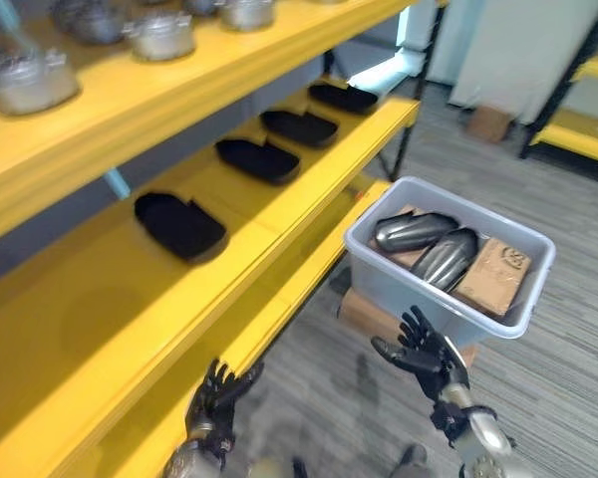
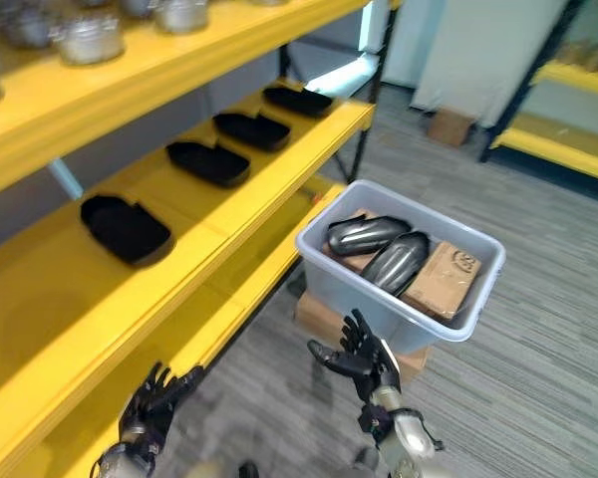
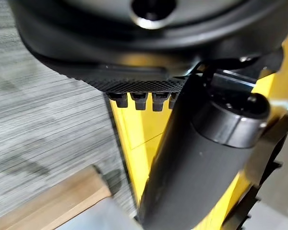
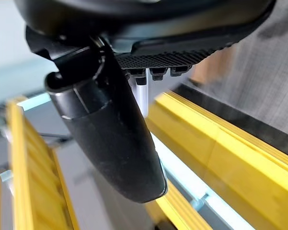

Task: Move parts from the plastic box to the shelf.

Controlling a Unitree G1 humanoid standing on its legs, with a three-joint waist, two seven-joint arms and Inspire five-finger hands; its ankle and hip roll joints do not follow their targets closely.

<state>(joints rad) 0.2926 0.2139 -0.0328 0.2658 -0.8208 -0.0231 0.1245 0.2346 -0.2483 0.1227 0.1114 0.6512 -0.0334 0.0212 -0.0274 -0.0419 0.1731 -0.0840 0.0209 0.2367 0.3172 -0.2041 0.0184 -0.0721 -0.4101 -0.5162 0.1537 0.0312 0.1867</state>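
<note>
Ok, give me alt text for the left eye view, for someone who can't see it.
A pale plastic box on a cardboard carton holds two dark metallic parts and a small brown box, beside a yellow shelf carrying four black trays. Both dark robot hands, left hand and right hand, hang open and empty in front.

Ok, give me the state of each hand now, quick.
Left hand: open, holding nothing, beside the yellow shelf.
Right hand: open, holding nothing, near the plastic box.
</note>
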